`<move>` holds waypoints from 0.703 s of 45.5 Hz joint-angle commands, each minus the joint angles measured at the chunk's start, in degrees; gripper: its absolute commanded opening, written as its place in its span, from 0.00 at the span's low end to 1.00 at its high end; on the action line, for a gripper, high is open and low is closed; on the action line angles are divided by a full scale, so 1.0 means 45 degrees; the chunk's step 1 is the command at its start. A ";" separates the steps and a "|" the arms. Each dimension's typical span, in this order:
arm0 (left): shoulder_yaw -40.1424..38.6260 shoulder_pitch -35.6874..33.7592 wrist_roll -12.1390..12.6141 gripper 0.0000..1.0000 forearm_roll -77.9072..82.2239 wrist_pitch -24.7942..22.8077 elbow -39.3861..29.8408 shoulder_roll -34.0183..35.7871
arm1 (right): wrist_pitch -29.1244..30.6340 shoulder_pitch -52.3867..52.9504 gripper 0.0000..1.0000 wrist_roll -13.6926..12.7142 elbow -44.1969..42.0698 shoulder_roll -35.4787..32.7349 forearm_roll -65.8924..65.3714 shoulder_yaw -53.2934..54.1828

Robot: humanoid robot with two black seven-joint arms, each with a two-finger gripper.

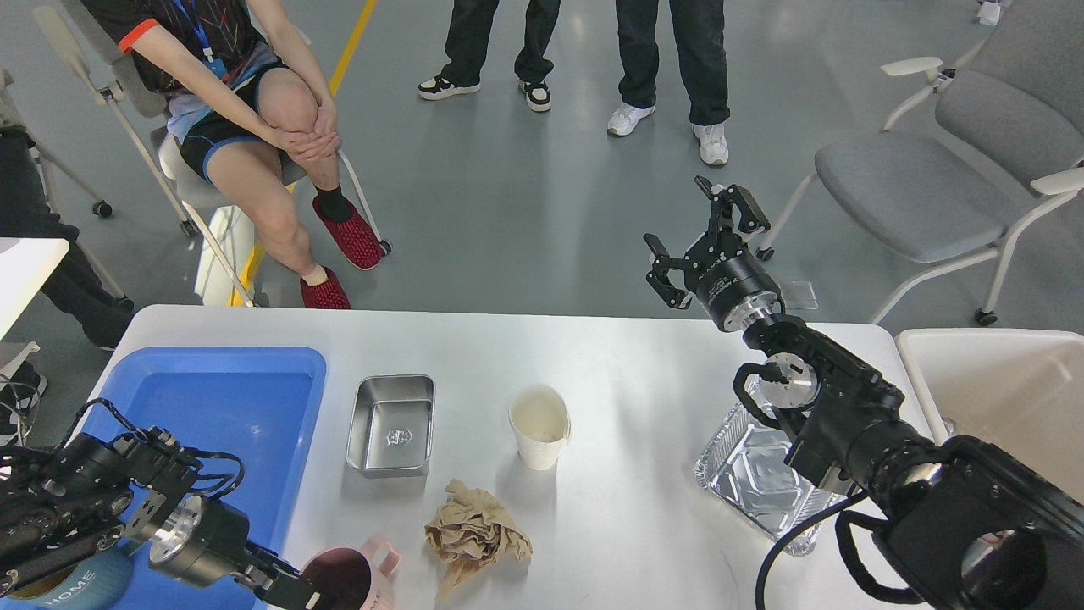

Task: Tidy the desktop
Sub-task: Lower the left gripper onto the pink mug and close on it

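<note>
The white desktop (627, 356) filled the lower half of the view, its far edge towards the people in the room. On its left end sat a blue plastic tray (229, 381), and just past its right end stood an off-white bin (999, 381).

The right gripper (707, 233) was raised above the far edge of the desktop, its two fingers spread wide with nothing between them. Beneath that arm's forearm lay a crinkled foil container (749, 474), partly hidden by the arm.

The left gripper (292, 589) was low at the near edge, right against a pink mug (356, 576) with a dark inside and a handle on its right. Its fingers met the mug's rim, but I could not tell whether they were clamped on it.

Between the arms stood an empty stainless steel tray (391, 424), just beside the blue tray. To its right stood a white paper cup (539, 428), upright and a little dented at the rim. Near the cup, closer to the near edge, lay a crumpled brown paper ball (476, 534).

A teal cup (72, 585) marked HOME showed under the left arm.
</note>
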 commanded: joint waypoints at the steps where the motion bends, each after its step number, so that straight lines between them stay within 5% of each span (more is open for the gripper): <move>1: 0.0005 -0.0013 0.0056 0.27 0.0116 -0.0050 0.0023 -0.0012 | 0.0015 0.0005 1.00 -0.0004 0.0001 -0.0002 0.0010 0.0000; 12: 0.0005 -0.0013 0.0037 0.01 0.0330 0.0009 0.0433 -0.0071 | -0.0004 0.0005 1.00 -0.0004 0.0001 0.0018 0.0010 0.0000; 32: -0.0034 -0.0188 -0.0315 0.00 0.1033 0.0009 0.0531 -0.0265 | -0.0004 0.0103 1.00 -0.0004 0.0001 0.0018 -0.0009 0.0000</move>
